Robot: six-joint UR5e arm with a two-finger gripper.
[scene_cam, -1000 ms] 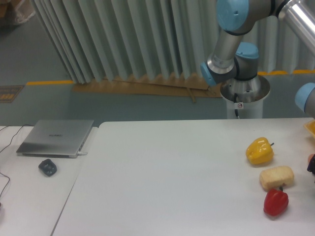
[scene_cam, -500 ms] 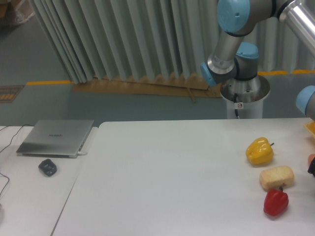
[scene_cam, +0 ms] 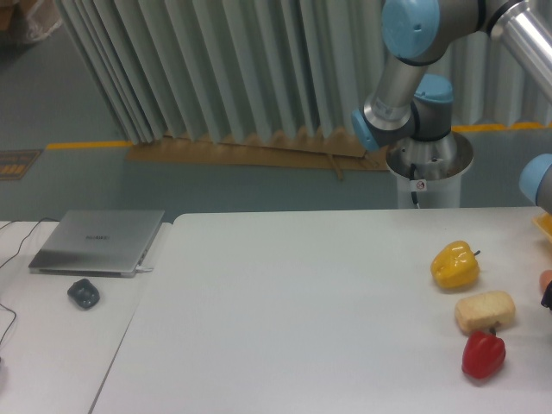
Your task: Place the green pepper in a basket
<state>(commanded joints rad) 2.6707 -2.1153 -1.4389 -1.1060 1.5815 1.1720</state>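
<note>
We see a white table [scene_cam: 302,293] with three food items near its right end: a glossy yellow bell pepper [scene_cam: 454,265], a pale tan bread-like block [scene_cam: 484,311] just below it, and a shiny red bell pepper [scene_cam: 483,355] touching the block's lower edge. The yellow pepper and the block lie close but apart. At the right edge of the frame we make out a sliver of orange-yellow rim [scene_cam: 543,225], and lower down a small reddish patch with something dark beneath it [scene_cam: 547,289]; both are cut off, so we cannot tell what they are.

The silver and light-blue robot arm [scene_cam: 405,86] rises from its round metal base [scene_cam: 429,164] behind the table and leaves the frame at the upper right; another blue joint [scene_cam: 536,177] shows at the right edge. Its end effector lies outside the picture, so we cannot tell how wide it stands or whether it holds anything. We cannot find a green pepper anywhere in this view.

On the left, on a second white surface [scene_cam: 52,345], lie a closed silver laptop [scene_cam: 98,242] and a small dark grey mouse [scene_cam: 84,293] just in front of it
</note>
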